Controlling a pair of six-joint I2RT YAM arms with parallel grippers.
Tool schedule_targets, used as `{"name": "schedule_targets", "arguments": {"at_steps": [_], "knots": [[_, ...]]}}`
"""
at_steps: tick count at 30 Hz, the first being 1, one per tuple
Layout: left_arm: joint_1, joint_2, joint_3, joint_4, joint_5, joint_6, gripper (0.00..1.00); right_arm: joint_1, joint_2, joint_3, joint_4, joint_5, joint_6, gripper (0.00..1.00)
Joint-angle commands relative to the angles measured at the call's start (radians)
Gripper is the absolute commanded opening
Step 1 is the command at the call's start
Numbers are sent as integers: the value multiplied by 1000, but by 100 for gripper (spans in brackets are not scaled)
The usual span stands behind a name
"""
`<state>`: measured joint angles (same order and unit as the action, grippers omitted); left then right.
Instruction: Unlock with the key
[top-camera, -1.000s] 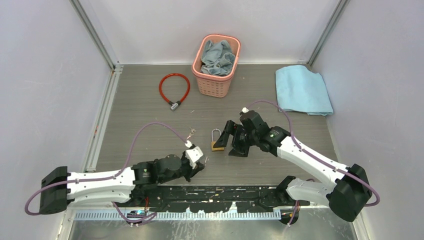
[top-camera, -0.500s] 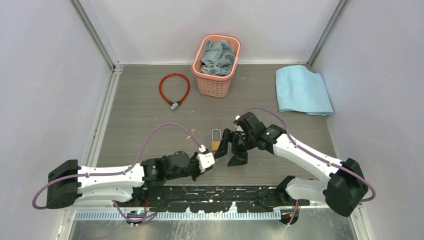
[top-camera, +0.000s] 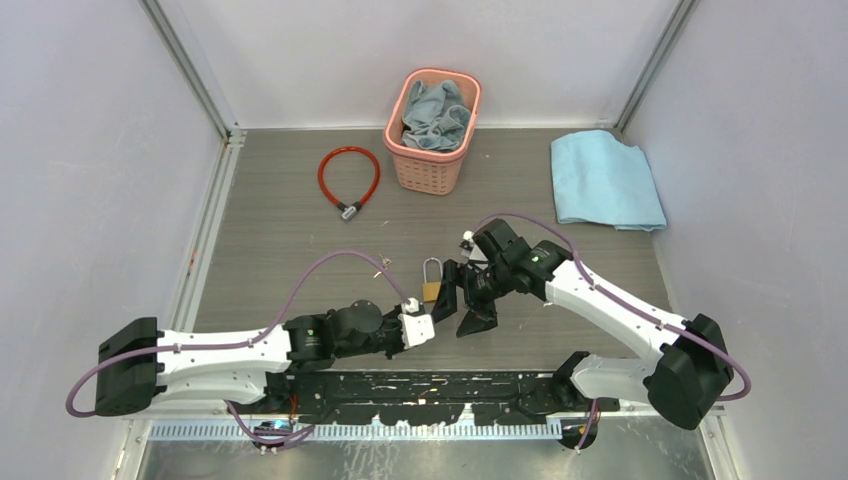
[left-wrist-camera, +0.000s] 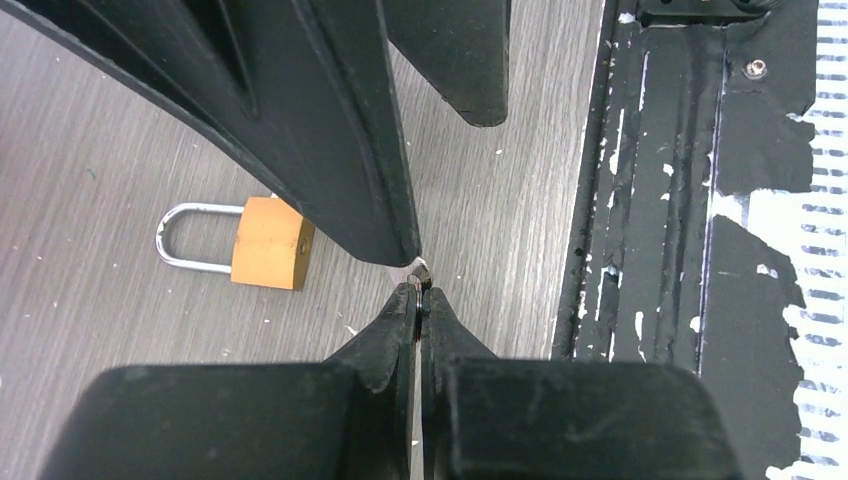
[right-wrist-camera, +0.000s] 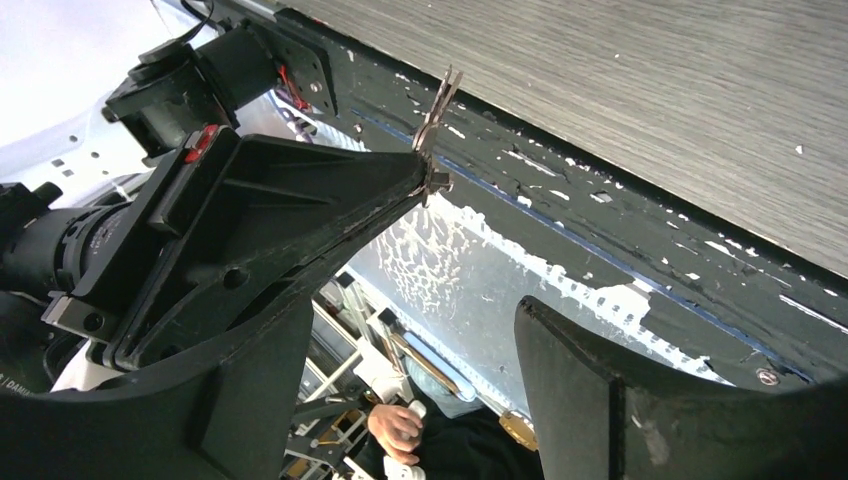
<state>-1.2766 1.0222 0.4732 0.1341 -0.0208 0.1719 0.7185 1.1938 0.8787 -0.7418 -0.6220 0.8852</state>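
padlock (left-wrist-camera: 268, 243) is lying flat and loose on the bench (top-camera: 300, 240), about midway along its width and nearer the near edge than the far one. its shackle (left-wrist-camera: 205, 207) is shut and pointing toward the far edge, and nothing is gripping it. left gripper (left-wrist-camera: 418, 290) is clenching its fingers together on a thin sliver of metal that is just poking out past the tips. i am taking this for the key (left-wrist-camera: 423, 268), though too little of it is showing to be sure. right gripper (left-wrist-camera: 445, 185) is hanging released, jaws spread wide with nothing between them, just beside the padlock on its right-edge side.

trouble is brewing where the two arms are meeting. the left tips are sitting right against the tip of one right finger (left-wrist-camera: 360, 180), and any further push is risking a knock that twists the key in its shallow pinch or flicks it out onto the bench. the bigger risk, i am judging, is the unheld lock: if the key is pressing at the body while the right jaws are not closing on it, the padlock is likely sliding toward the far edge instead of taking the key. the keyway is showing only at a slant, on the end opposite the shackle, so alignment is looking like guesswork, and a tilted key is risking a jam or a slip.
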Motion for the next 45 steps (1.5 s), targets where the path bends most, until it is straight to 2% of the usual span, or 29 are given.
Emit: {"name": "schedule_targets", "arguments": {"at_steps": [1, 7, 19, 32, 45], "knots": [[-10, -31, 35, 41, 42, 76, 0, -2, -1, 65, -33, -44, -39, 79], [-12, -55, 24, 42, 50, 139, 0, -9, 10, 85, -42, -67, -32, 76], [-31, -37, 34, 68, 58, 201, 0, -9, 31, 35, 7, -30, 29, 61], [-47, -18, 35, 92, 47, 205, 0, -10, 33, -24, 104, 22, 114, 45], [-58, 0, 29, 114, 46, 203, 0, -10, 6, -58, 117, 45, 137, 32]]}}
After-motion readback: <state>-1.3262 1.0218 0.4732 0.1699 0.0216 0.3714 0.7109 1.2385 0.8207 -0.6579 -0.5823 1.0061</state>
